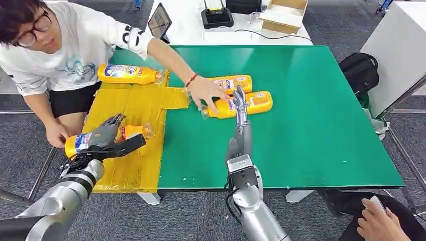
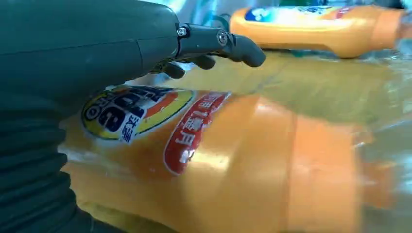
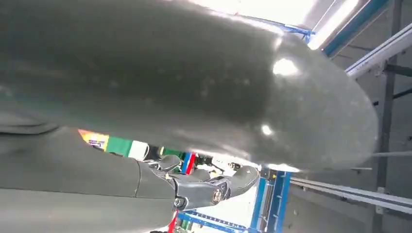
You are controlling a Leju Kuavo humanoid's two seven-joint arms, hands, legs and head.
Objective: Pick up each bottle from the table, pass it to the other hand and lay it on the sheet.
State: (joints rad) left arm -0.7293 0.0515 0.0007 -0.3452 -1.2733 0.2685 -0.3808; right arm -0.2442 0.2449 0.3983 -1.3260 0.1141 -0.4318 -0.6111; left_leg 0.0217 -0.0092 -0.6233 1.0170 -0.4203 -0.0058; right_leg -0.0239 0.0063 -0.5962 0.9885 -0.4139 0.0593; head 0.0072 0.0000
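An orange bottle (image 1: 131,132) (image 2: 233,160) lies on the yellow sheet (image 1: 135,105) at its left edge. My left hand (image 1: 107,134) (image 2: 214,41) is over it, fingers lifted apart above the label and thumb stretched along its near side. A second bottle (image 1: 128,74) (image 2: 316,29) lies at the sheet's far end. Two more bottles (image 1: 235,82) (image 1: 256,103) lie on the green table (image 1: 311,115). My right hand (image 1: 239,100) (image 3: 209,189) reaches over the nearer one with fingers straight and apart. A person's hand (image 1: 207,92) rests on that bottle's cap end.
The person (image 1: 55,45) crouches at the table's far left. A white table behind carries a tablet (image 1: 159,21), a black box (image 1: 217,17) and a cardboard box (image 1: 284,14). A black bag (image 1: 359,70) lies on the floor to the right. Another person's hand (image 1: 377,221) is at the lower right.
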